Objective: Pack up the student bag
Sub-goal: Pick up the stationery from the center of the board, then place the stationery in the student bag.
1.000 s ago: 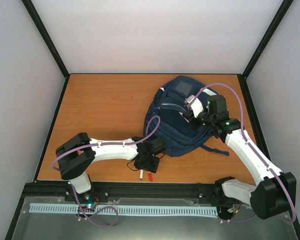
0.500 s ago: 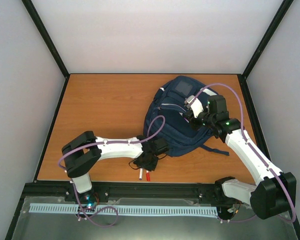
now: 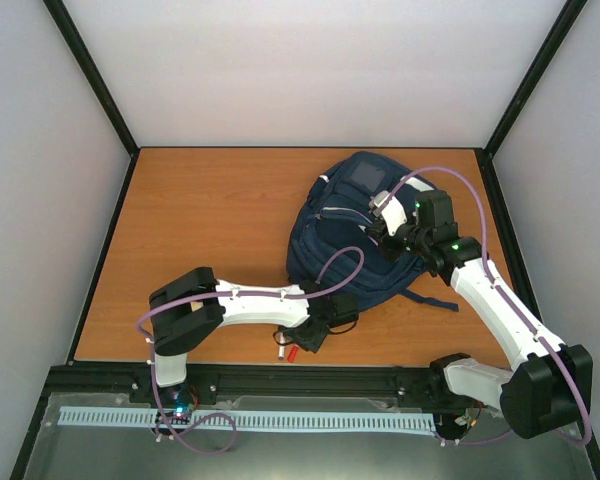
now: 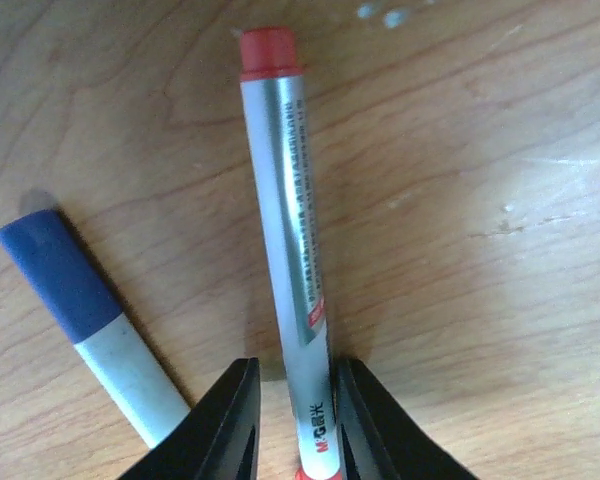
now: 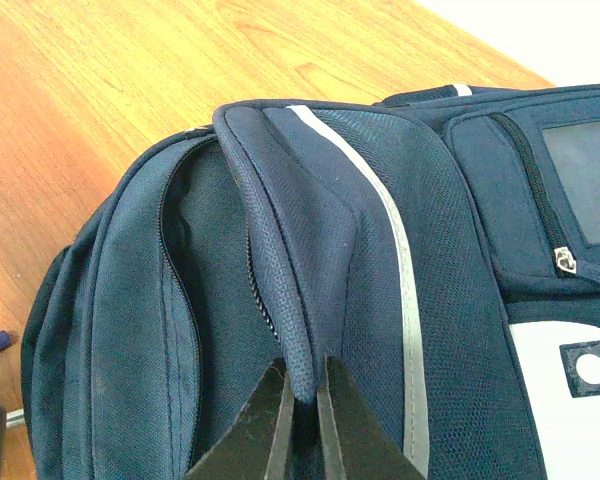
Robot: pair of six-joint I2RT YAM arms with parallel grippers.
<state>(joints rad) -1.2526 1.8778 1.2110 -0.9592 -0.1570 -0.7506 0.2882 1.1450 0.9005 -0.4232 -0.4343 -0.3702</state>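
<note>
The student bag (image 3: 355, 240), a navy backpack with a thin white stripe, lies at the table's right middle. My right gripper (image 3: 385, 222) is shut on the raised edge of its flap (image 5: 280, 250), next to the unzipped opening (image 5: 178, 270); the jaws (image 5: 300, 395) pinch the fabric. Near the front edge, my left gripper (image 3: 310, 338) is lowered over a silver pen with a red cap (image 4: 280, 200) lying on the wood. The pen sits between its jaws (image 4: 295, 375): the right finger (image 4: 365, 410) touches it and a narrow gap shows beside the left finger (image 4: 230, 410).
A white pen with a blue cap (image 4: 70, 300) lies on the table just left of the red-capped one. The bag's dark strap (image 3: 430, 300) trails towards the right arm. Bare wood (image 3: 210, 220) spreads left of the bag.
The left gripper has turned on the spot and its jaws have narrowed around the red-capped pen. The right gripper and the bag have stayed put.
</note>
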